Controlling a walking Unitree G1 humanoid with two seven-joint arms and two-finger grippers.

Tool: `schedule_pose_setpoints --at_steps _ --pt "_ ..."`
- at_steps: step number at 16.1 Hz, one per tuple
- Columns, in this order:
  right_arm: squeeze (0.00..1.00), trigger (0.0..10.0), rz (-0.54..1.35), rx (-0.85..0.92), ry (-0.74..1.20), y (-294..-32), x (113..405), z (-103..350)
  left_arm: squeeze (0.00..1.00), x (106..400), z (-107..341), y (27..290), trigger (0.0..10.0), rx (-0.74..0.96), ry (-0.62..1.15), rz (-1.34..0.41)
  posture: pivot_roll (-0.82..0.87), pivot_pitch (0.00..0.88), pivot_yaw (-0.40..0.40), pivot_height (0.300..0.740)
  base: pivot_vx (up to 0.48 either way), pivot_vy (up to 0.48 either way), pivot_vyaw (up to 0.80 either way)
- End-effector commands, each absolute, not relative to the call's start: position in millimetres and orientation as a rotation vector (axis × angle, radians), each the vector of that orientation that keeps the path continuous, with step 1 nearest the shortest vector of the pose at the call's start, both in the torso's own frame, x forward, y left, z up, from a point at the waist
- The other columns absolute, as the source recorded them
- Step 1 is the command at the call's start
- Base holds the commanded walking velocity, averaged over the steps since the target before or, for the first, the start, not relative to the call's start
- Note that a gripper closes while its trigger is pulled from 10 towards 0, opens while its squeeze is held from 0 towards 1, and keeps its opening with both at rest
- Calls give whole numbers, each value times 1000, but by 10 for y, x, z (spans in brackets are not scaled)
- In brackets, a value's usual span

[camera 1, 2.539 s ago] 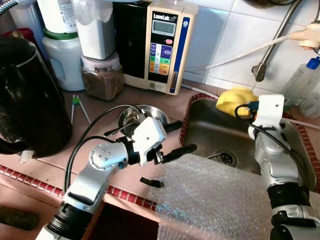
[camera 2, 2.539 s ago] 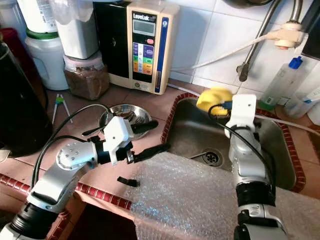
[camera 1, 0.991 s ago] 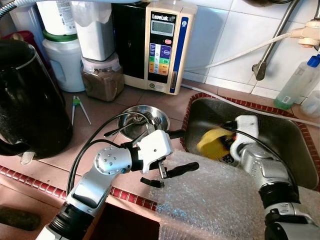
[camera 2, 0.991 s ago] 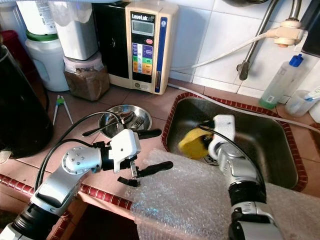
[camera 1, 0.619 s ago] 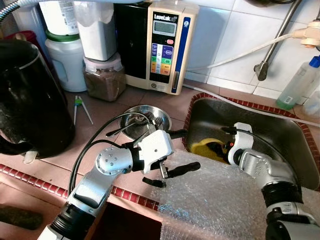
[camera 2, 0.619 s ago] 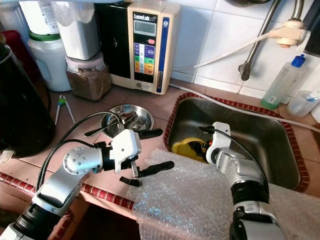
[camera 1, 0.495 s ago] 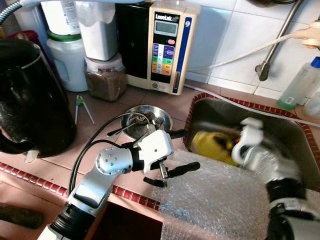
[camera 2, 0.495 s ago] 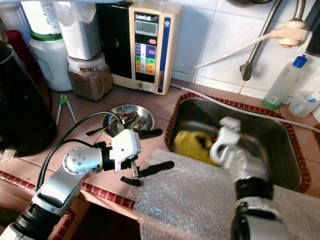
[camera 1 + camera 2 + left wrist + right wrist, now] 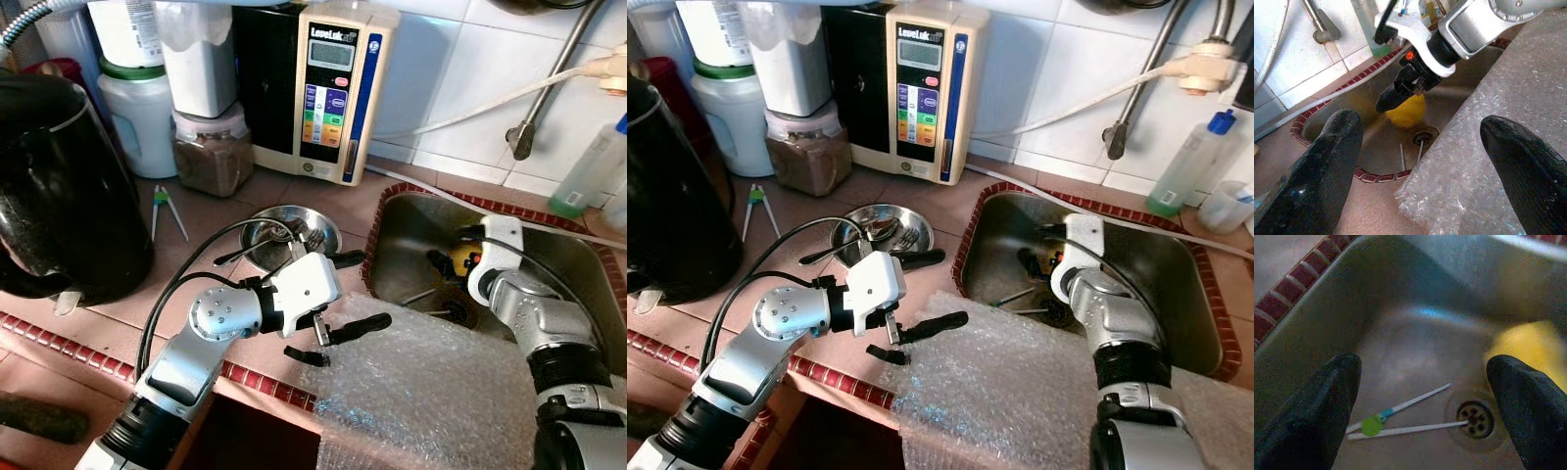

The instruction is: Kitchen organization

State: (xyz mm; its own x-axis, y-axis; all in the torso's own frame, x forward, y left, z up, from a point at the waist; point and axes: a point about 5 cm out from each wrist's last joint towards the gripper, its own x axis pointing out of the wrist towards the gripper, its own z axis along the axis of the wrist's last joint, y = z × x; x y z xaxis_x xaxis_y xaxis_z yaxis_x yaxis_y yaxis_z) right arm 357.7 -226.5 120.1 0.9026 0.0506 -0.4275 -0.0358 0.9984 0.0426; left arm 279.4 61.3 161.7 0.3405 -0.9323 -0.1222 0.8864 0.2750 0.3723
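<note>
1. Tiled kitchen corner: pink tabletop (image 9: 206,220) w/ red-brick edging, steel sink (image 9: 1176,264) set into it on the robot's right, white wall tiles behind.
2. Along the back stood a water ionizer (image 9: 335,93), a jar of brown granules (image 9: 211,152), a white jug (image 9: 137,117) and a big black kettle (image 9: 59,186). A steel bowl (image 9: 284,227) w/ cutlery sat near the sink's corner; green-joined chopsticks (image 9: 162,206) lay on the tabletop by the kettle.
3. Bubble wrap (image 9: 431,392) draped over the front edge, covering part of the sink's near side.
4. Right gripper (image 9: 1422,396) was down in the sink, fingers spread wide & holding nothing. Below it: a 2nd pair of training chopsticks (image 9: 1400,418), lying just beside the drain (image 9: 1475,418).
5. A yellow sponge (image 9: 1406,110) sat in the basin next to the drain, close by the right gripper but loose, not grasped.
6. Left gripper (image 9: 343,294) hovered over the tabletop edge near the bubble wrap, also spread apart & empty.
7. Step, as I judged it: clearing the sink, w/ the right arm lining up on the sponge.
8. Next move prob. needs the right gripper brought to the sponge, fingers straddling it, then a firm close; it lies loose on steel, so slipping seemed likely.
</note>
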Motion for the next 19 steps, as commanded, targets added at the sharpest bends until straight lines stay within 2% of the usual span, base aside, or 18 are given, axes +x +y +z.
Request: schedule_pose_setpoints --at_steps 1,2,3,4,6,9,11,12,13,14,16,17,19 --pt "1000 10000 7 -68 433 -2356 3559 1205 1000 2805 1645 598 10000 425 -146 -1227 100 0 -64 740 0 0 0" --pt "0 10000 10 -120 425 -2352 3548 1209 1000 2860 1670 613 10000 434 -174 -1164 102 0 -63 740 0 0 0" --pt "0 10000 21 -47 352 -2303 3551 1291 1000 2971 1713 647 10000 429 -192 -1051 101 0 -62 740 0 0 0" --pt "0 10000 5 -61 311 -2307 3548 1343 1000 3038 1750 677 10000 423 -207 -981 98 0 -63 740 0 0 0" --pt "0 10000 34 -61 210 -2182 3490 1464 1000 3274 1887 828 10000 339 -230 -732 96 0 -65 740 0 0 0" --pt "0 10000 120 -13 145 -1942 3340 1497 1000 3372 1841 943 10000 328 -190 -615 92 0 -65 740 0 0 0" --pt "0 10000 171 -1 148 -1761 3177 1438 1000 3380 1777 971 10000 328 -161 -598 91 0 -67 740 0 0 0" --pt "0 10000 208 1 150 -1664 3094 1399 612 3380 1760 985 10000 329 -152 -596 91 0 -67 740 0 0 0" --pt "0 10000 255 -6 132 -1559 3000 1360 133 3376 1747 1010 10000 332 -150 -587 93 0 -65 740 0 0 0" --pt "0 10000 289 -43 145 -1490 2918 1307 0 3382 1736 1051 10000 342 -150 -560 92 0 -65 740 0 0 0" --pt "0 10000 300 -130 87 -1406 2792 1302 0 3432 1741 1203 10000 285 -152 -422 91 0 -62 740 0 0 0" --pt "0 10000 406 -87 132 -1317 2709 1282 0 3447 1759 1327 10000 232 -174 -326 89 0 -61 740 0 0 0" --pt "0 10000 395 -27 125 -1259 2667 1311 0 3434 1712 1436 10000 177 -163 -268 92 0 -69 740 0 0 0"
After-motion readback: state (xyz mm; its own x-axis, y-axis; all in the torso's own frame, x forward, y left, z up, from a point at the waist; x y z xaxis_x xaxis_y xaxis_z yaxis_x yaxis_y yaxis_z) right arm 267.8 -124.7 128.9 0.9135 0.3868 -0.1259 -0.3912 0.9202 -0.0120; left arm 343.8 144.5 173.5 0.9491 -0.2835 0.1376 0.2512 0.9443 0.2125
